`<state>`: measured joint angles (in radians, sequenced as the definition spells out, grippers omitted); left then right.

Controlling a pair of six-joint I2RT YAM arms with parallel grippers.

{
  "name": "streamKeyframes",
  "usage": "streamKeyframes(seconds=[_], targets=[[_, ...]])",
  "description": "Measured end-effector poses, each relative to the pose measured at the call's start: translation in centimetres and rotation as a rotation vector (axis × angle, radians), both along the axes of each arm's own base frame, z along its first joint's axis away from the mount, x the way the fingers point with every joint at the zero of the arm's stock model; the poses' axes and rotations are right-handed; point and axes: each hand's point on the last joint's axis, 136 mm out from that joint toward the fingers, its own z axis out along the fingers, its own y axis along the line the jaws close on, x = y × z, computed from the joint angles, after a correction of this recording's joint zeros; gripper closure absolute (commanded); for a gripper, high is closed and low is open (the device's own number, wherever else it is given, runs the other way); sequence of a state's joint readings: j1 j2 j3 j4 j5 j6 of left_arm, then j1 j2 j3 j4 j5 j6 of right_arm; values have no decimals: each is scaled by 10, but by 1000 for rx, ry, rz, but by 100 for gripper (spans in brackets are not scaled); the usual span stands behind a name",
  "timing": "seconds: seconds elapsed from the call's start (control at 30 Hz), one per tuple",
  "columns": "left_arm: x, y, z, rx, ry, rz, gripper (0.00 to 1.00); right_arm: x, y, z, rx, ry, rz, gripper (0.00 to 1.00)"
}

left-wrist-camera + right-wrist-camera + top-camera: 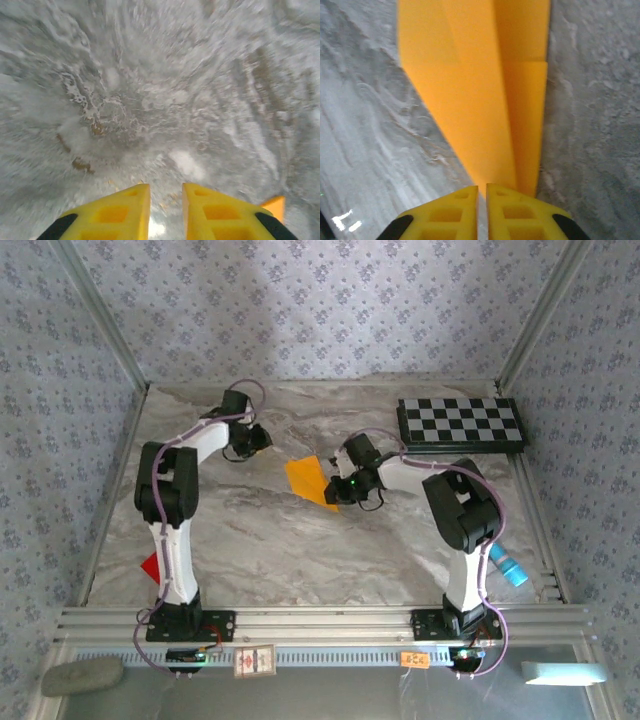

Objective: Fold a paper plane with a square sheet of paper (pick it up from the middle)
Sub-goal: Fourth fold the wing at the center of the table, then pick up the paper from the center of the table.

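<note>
Right pincer (482,187): my fingers are all but closed, a thin slit between them, with their tips set at the narrow end of the paper plane (480,100), which lies creased on the surface (300,560) straight ahead. Left pincer (166,186): slightly parted and holding nothing. The writing on the orange tag (415,660) is too small to read.

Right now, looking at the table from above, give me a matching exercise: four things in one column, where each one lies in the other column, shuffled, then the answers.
Things:
1. orange paper
2. checkerboard
3. red triangle
4. blue object

Places:
A. near left side
B. far right corner
C. near right side
D. middle of the table

Pairs: 1-D, 2-B, 3-A, 4-C.
</note>
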<state>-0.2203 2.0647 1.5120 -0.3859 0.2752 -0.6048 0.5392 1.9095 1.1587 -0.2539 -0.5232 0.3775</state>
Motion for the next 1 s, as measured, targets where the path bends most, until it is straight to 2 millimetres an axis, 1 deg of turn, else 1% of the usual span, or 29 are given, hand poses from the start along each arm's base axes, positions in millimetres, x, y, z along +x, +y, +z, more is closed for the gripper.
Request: streamKeyframes(seconds=[0.03,0.1,0.2,0.27,0.3,0.33,0.4,0.5,0.6,0.67,0.77,0.9,1.0], targets=[[-2,0,14,-9,-24,6,66,2,2,7,18,-10,-10,76],[-12,1,47,-32,-83,22,58,12,5,31,72,-57,-34,69],[-30,3,93,-83,-176,51,49,29,3,59,132,-127,-76,64],[-41,5,109,-115,-215,72,44,38,0,66,146,-147,-93,63],[-47,6,112,-134,-224,86,42,41,-1,65,145,-142,-98,63],[-53,7,110,-149,-222,99,41,45,-2,63,143,-138,-103,63],[-67,8,97,-180,-191,132,38,54,0,57,138,-128,-107,63],[-89,11,63,-212,-102,177,35,63,6,44,129,-109,-99,63],[-110,13,32,-231,-16,217,33,65,10,30,116,-82,-90,64],[-119,14,19,-239,23,235,32,65,12,22,106,-66,-82,65],[-126,14,11,-254,46,255,31,63,14,13,92,-43,-74,65],[-128,13,9,-276,50,261,31,62,20,6,83,-30,-60,66],[-128,12,9,-283,52,265,30,60,23,0,77,-20,-50,71]])
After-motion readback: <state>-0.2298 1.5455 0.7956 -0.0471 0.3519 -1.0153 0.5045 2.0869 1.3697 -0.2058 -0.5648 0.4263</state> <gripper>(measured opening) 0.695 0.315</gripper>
